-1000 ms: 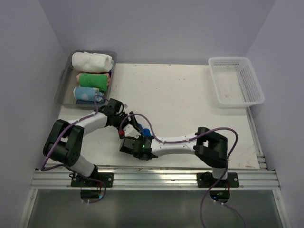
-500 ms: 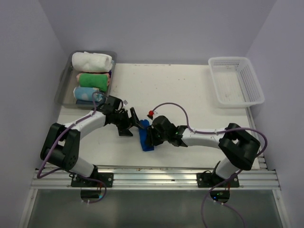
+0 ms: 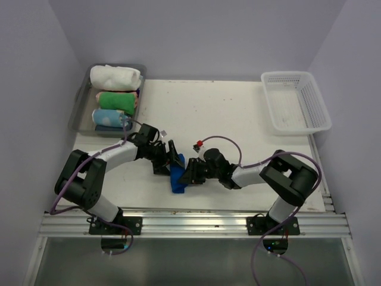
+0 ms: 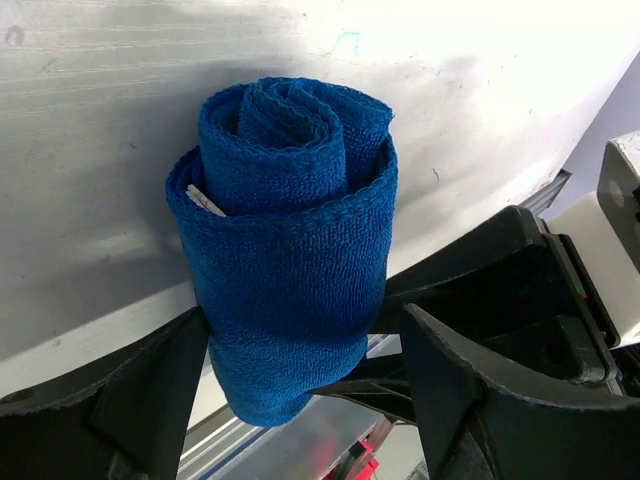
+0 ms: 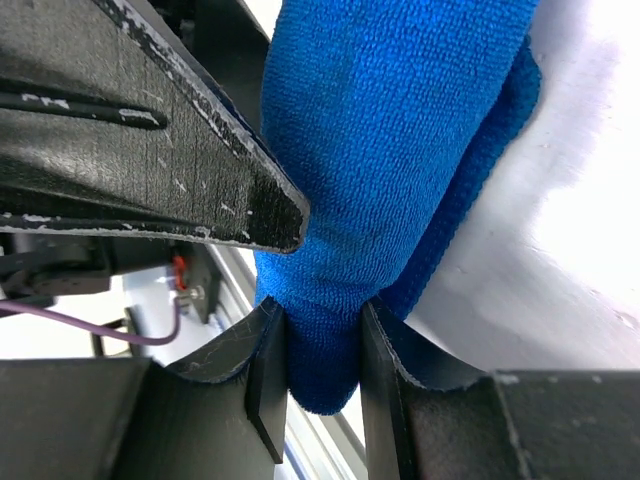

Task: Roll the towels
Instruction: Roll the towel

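Jaws of the right gripper [image 5: 322, 352] are clenched on one end of the blue towel [image 5: 400, 130], pinching a thin fold of it. I judge this pins the end so the roll cannot spring open. The left gripper [image 4: 300, 338] is released, jaws spread wide on either side of the same roll. One finger [image 4: 150, 390] is against the cloth and the other is just beside it, so it fences the roll rather than holding it.

The blue towel is wound into a tight spiral, its coils plain in the left wrist view. As far as I can tell it lies on the surface [image 3: 238, 113] near the front edge, between the two arms.

Farther out, a tray [image 3: 80, 107] at the back left holds the white towel [image 3: 116, 76], already rolled. A green towel [image 3: 116, 99] and a dotted towel [image 3: 110, 117] lie rolled next to it. A basket [image 3: 289, 75] sits at the back right, well apart.

The two grippers meet nose to nose over the one roll, so each stands in the other's way. One left finger hangs close above the right gripper's pinch, and any lift or shift risks a knock or a loosened roll
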Robot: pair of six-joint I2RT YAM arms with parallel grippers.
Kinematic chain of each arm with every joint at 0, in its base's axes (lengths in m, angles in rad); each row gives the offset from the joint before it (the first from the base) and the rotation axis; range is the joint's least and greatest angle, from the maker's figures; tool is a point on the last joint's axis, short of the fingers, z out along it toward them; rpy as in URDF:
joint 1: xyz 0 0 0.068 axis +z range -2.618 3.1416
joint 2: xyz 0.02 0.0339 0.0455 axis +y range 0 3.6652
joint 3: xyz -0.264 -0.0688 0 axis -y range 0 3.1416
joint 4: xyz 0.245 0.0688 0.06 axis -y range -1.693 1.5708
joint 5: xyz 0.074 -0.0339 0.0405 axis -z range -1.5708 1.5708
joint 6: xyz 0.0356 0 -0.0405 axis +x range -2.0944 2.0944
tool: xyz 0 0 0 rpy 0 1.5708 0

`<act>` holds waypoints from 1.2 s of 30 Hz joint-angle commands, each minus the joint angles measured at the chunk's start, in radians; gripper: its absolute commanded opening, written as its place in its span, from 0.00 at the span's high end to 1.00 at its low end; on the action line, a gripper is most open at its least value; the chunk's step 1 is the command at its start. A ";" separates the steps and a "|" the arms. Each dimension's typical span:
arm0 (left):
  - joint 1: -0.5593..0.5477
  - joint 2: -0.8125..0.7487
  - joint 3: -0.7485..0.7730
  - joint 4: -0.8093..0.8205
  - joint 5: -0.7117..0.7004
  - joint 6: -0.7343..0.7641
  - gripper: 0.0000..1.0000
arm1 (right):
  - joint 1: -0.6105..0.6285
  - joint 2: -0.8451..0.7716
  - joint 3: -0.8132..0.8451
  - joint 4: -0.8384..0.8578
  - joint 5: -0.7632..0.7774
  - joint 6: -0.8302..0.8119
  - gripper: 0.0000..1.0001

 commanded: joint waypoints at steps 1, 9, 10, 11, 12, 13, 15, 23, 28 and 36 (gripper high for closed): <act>-0.009 0.008 -0.006 0.030 0.020 -0.003 0.20 | -0.002 0.032 -0.022 0.156 -0.066 0.086 0.69; -0.036 0.018 -0.023 0.042 0.002 -0.021 0.21 | -0.028 0.161 -0.093 0.466 -0.115 0.235 0.71; -0.038 0.019 -0.024 0.042 -0.001 -0.023 0.21 | -0.030 0.173 -0.097 0.484 -0.119 0.253 0.71; -0.038 0.021 -0.024 0.042 -0.007 -0.021 0.21 | -0.030 0.181 -0.102 0.521 -0.124 0.259 0.71; -0.040 0.025 -0.029 0.044 -0.009 -0.021 0.20 | -0.032 0.198 -0.111 0.535 -0.124 0.266 0.71; -0.040 0.027 -0.032 0.048 -0.009 -0.021 0.20 | -0.032 0.202 -0.116 0.544 -0.126 0.270 0.71; -0.040 0.036 -0.034 0.055 -0.004 -0.017 0.18 | -0.032 0.207 -0.119 0.550 -0.124 0.270 0.71; -0.047 0.079 -0.020 0.065 0.002 -0.014 0.23 | -0.033 0.213 -0.122 0.547 -0.124 0.261 0.71; -0.056 0.087 0.008 0.062 0.006 -0.017 0.38 | -0.033 0.224 -0.120 0.547 -0.124 0.258 0.72; -0.056 0.099 0.017 0.062 0.011 -0.017 0.76 | -0.033 0.201 -0.109 0.488 -0.118 0.232 0.60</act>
